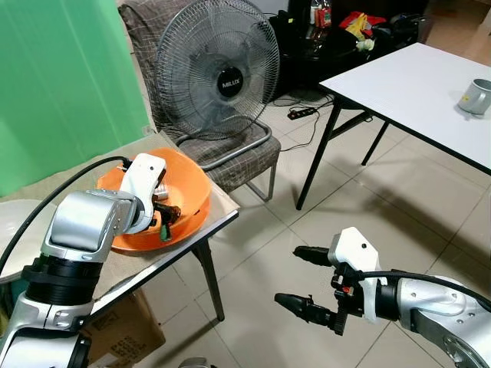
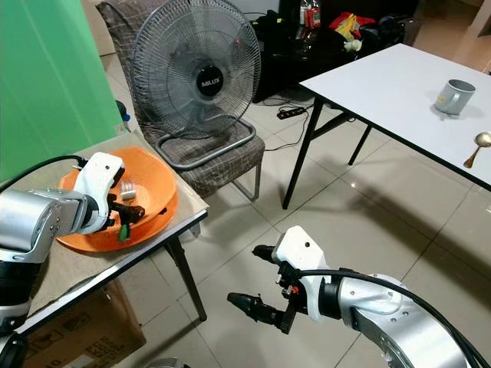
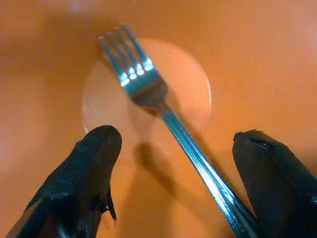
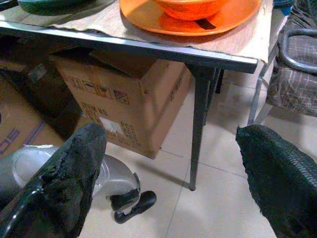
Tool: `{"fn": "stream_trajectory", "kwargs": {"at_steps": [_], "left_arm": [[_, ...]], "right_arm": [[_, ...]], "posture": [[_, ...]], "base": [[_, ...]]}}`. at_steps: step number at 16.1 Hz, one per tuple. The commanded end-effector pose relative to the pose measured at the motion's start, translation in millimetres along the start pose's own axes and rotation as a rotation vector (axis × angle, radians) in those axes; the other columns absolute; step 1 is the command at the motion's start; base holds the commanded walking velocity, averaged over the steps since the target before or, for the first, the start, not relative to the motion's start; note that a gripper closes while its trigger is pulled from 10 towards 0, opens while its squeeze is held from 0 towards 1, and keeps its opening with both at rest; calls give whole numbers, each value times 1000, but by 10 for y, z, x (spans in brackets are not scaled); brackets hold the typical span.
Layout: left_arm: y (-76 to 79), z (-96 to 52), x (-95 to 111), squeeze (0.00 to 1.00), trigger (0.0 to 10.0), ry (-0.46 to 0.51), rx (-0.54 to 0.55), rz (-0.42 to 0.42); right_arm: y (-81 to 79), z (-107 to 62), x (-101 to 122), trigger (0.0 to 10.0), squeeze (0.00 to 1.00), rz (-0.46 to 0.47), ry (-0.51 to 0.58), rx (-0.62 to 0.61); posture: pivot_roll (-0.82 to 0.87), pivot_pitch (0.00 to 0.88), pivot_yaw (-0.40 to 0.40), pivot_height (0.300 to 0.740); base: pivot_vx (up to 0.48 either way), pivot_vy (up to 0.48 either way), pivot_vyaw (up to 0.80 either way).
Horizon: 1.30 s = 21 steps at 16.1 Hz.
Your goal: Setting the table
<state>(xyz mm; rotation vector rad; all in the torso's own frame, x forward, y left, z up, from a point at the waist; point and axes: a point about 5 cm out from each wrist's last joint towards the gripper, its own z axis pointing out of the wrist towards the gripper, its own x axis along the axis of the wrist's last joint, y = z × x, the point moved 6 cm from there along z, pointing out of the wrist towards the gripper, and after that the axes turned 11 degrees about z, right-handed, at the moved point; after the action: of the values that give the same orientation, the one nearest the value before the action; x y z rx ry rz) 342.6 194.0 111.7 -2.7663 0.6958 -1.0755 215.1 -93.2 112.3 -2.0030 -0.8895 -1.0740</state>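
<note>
The left gripper reaches down into a shallow orange plastic bowl, its two black rubbery fingers spread wide to either side of a shiny stainless-steel fork; nothing is clasped, and in the left wrist view the fork's slim handle runs between the fingers, nearer one of them, with its four tines lying on the bowl's paler round base; whether either finger touches the handle cannot be told. The bowl sits on a small bench with a cloth-like beige covering and a thin metal edge, the bowl's rim near the bench corner; a black cable trails along the silver left arm.

The right gripper hangs over the glossy tiled floor, jaws apart and empty, well clear of both benches, with open floor all round it; its wrist view looks under the small bench to a brown cardboard box beside the bench's thin metal leg.

Behind the small bench stands a checked fabric chair carrying a round wire-caged fan. A second, smooth white bench on black legs holds a grey ceramic mug; the right eye view also catches a golden spoon near that bench's edge.
</note>
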Motion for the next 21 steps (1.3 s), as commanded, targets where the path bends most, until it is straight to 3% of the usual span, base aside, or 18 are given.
{"fn": "stream_trajectory", "kwargs": {"at_steps": [1, 11, 21], "left_arm": [[-27, -7, 19, 0, 0, -2, 10, 2], [-96, 42, -77, 0, 0, -18, 11, -35], [-148, 57, -44, 0, 0, 2, 16, -52]], "right_arm": [[-18, -13, 32, 10000, 0, -24, -4, 6], [-33, 7, 98, 10000, 0, -50, 13, 22], [-8, 43, 210, 10000, 0, -81, 57, 15]], "posture": [[40, 0, 21, 740], [50, 0, 11, 740], [57, 0, 12, 740]], "base": [[0, 0, 0], [0, 0, 0], [0, 0, 0]]}}
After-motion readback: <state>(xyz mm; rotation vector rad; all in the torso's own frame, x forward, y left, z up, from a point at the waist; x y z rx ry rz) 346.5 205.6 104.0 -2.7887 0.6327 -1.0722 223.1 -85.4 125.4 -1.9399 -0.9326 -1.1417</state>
